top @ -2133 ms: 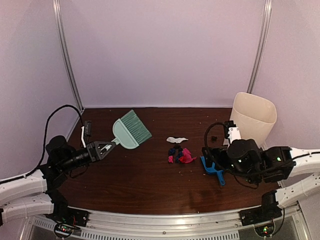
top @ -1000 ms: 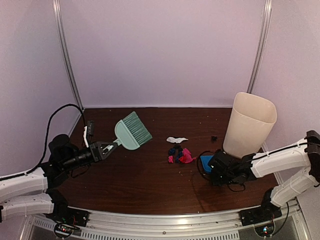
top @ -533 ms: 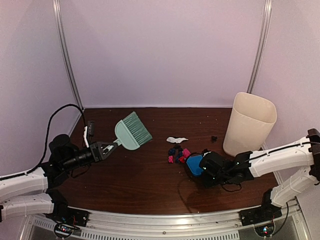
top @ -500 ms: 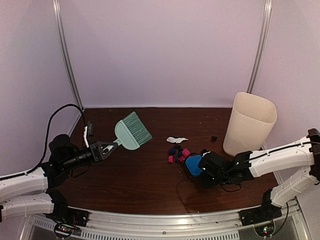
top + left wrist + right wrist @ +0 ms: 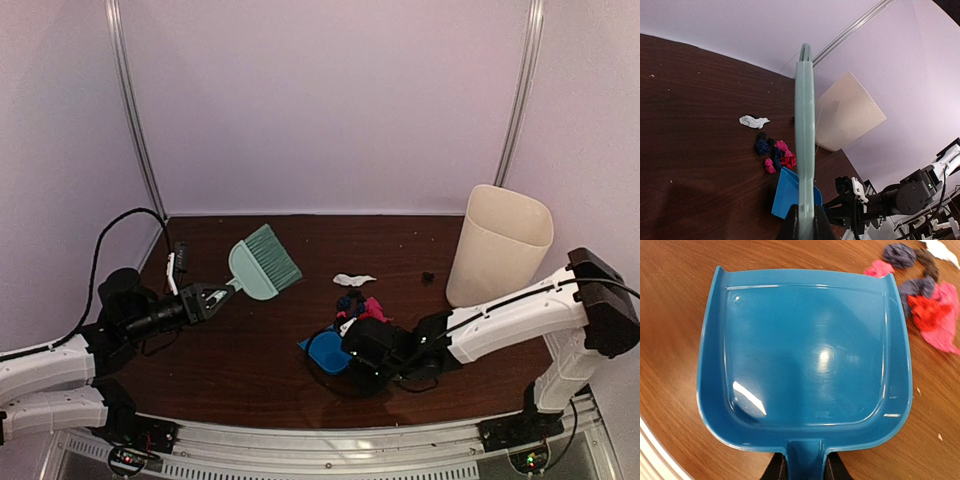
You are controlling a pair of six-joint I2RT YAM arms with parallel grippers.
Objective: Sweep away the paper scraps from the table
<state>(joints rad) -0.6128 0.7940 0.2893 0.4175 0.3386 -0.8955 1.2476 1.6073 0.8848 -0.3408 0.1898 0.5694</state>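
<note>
The paper scraps (image 5: 358,305) lie in a pink, dark blue and black cluster mid-table (image 5: 250,350), with a white scrap (image 5: 353,279) just behind them. My right gripper (image 5: 352,358) is shut on the handle of a blue dustpan (image 5: 322,350), low over the wood, just near-left of the cluster. In the right wrist view the dustpan (image 5: 805,360) is empty and the scraps (image 5: 927,305) sit off its front right corner. My left gripper (image 5: 205,298) is shut on a teal brush (image 5: 265,262), held up left of the scraps. The left wrist view shows the brush (image 5: 804,125) edge-on.
A tall cream bin (image 5: 500,245) stands at the back right. A small black bit (image 5: 427,276) lies beside its base. A silver rail (image 5: 330,440) runs along the near edge. A white and black camera and mount sit on my left gripper.
My right arm has swung the dustpan leftward, from right of the scrap cluster to its near-left side. The left arm and brush have hardly moved.
</note>
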